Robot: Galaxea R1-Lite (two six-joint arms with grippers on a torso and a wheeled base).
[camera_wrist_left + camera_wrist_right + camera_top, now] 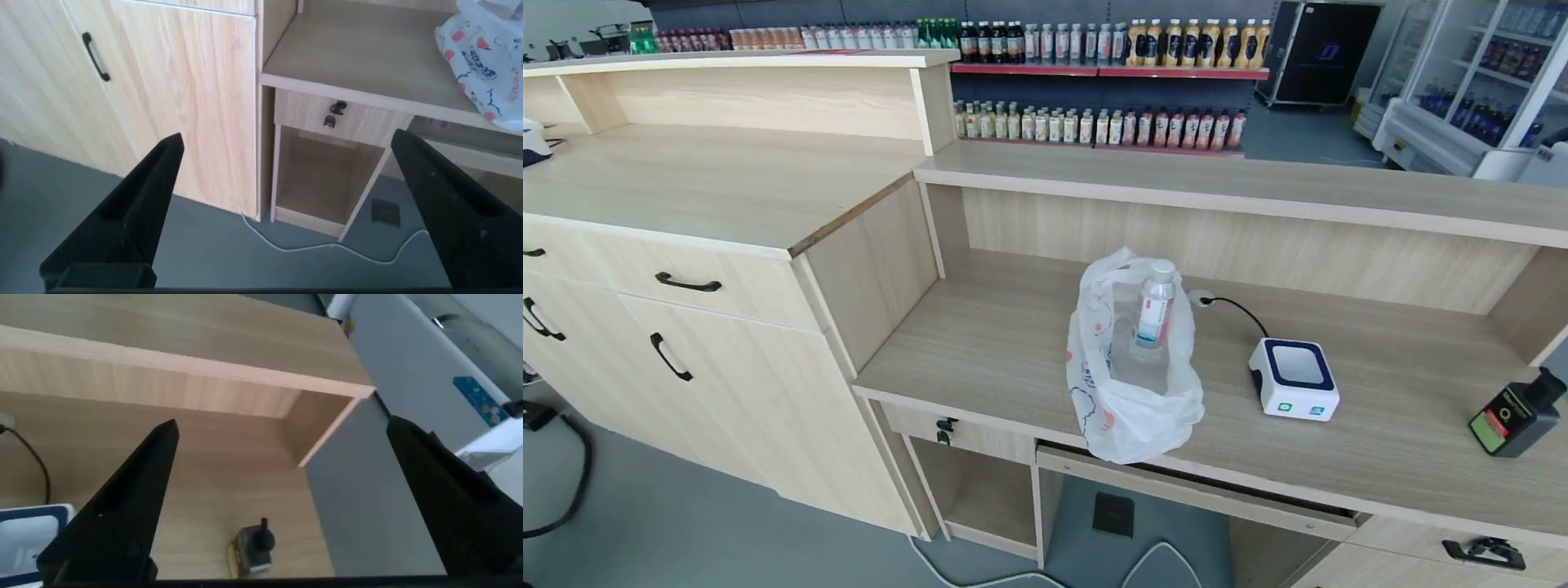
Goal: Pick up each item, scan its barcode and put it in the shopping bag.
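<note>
Now the bottle (1156,314) stands upright, cap up, inside the bag (1094,384).

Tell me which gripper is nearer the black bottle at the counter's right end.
Right. The right gripper is held open with the black bottle some way ahead of it; the left gripper is held up, facing where the cabinet meets the counter's left end.

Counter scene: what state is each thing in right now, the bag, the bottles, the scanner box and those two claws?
shopping bag: open, standing on the counter.
water bottle: upright inside the bag.
scanner: flat on the counter, apart from the bag.
dark bottle: on the counter, not bagged.
left gripper: open, empty.
right gripper: open, empty.
</note>
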